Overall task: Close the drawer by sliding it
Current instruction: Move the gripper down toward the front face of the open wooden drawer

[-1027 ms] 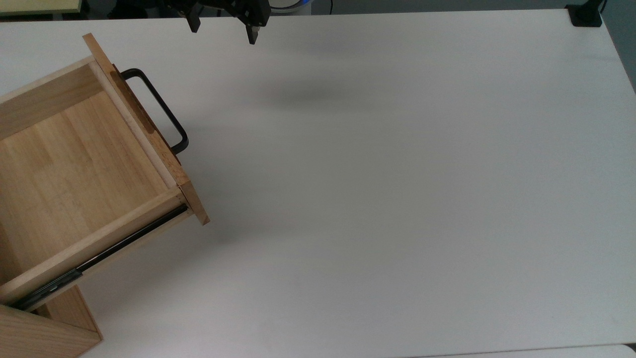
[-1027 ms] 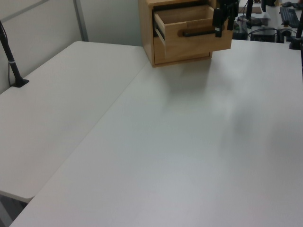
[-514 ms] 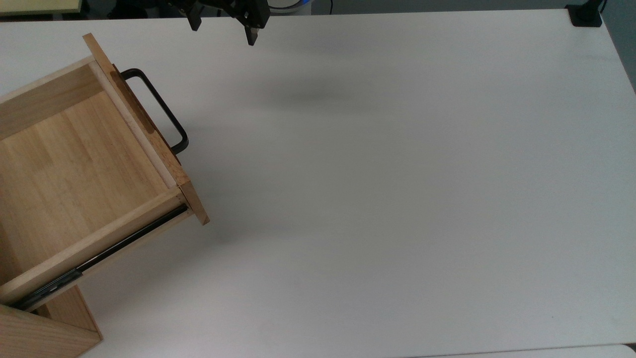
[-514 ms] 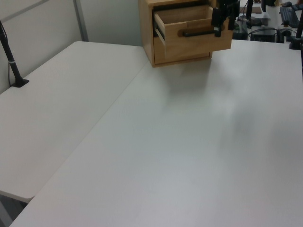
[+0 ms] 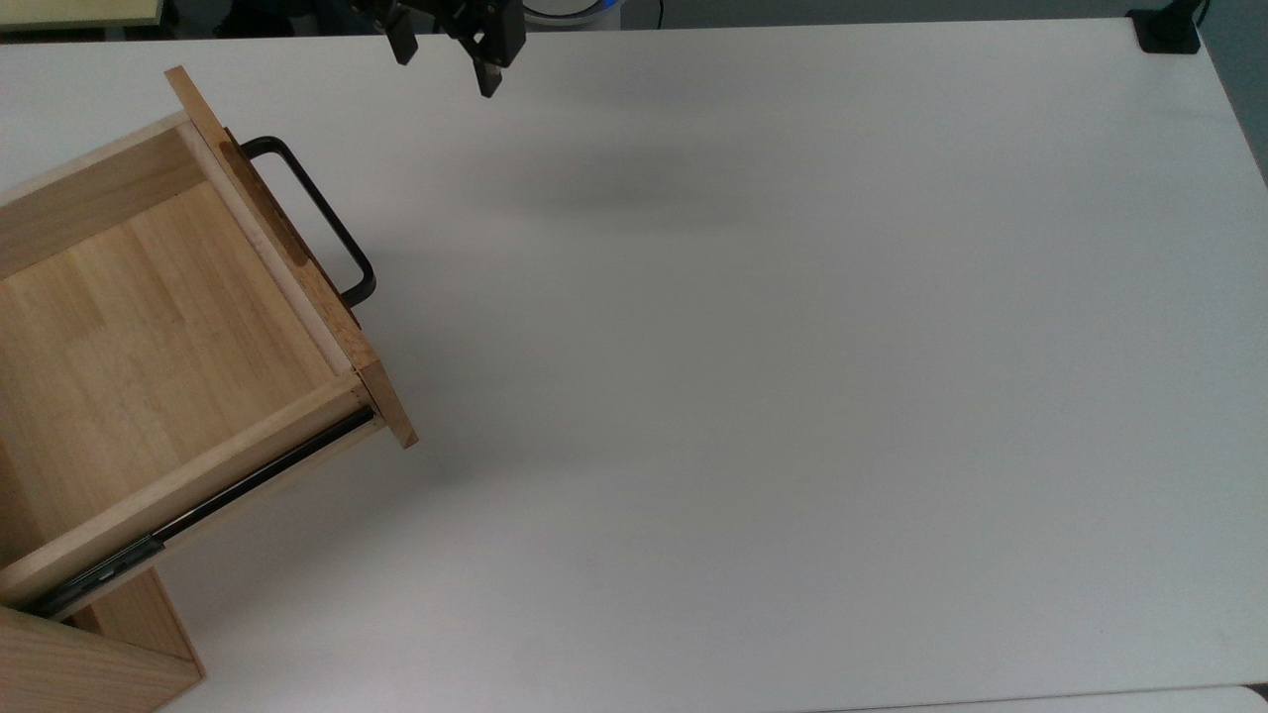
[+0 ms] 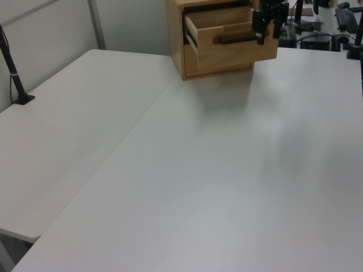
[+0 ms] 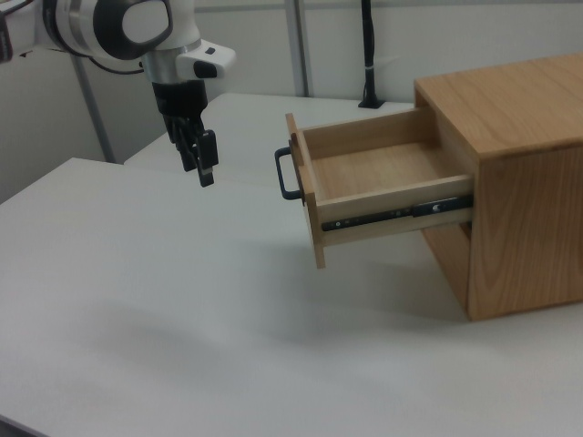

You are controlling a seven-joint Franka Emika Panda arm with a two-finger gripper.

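Observation:
The drawer (image 5: 149, 327) is a light wooden box pulled far out of its wooden cabinet (image 7: 519, 127), with a black side rail showing. Its black bar handle (image 5: 322, 213) sticks out from the front panel toward the table's middle. My gripper (image 5: 446, 61) hangs open and empty above the table near the far edge, up and to the right of the handle in the top view. The left view shows the gripper (image 6: 267, 28) in front of the drawer (image 6: 227, 51). The right view has the gripper (image 7: 202, 164) to the left of the handle (image 7: 287, 173), well apart from it.
The white table (image 5: 792, 396) stretches wide and bare to the top view's right of the drawer. A black clamp (image 5: 1169, 30) sits at the far right corner, and a black post (image 6: 14, 73) stands at the left view's left edge.
The gripper has turned slightly in place, and its fingers stand a little closer together in the top view. The drawer has not moved.

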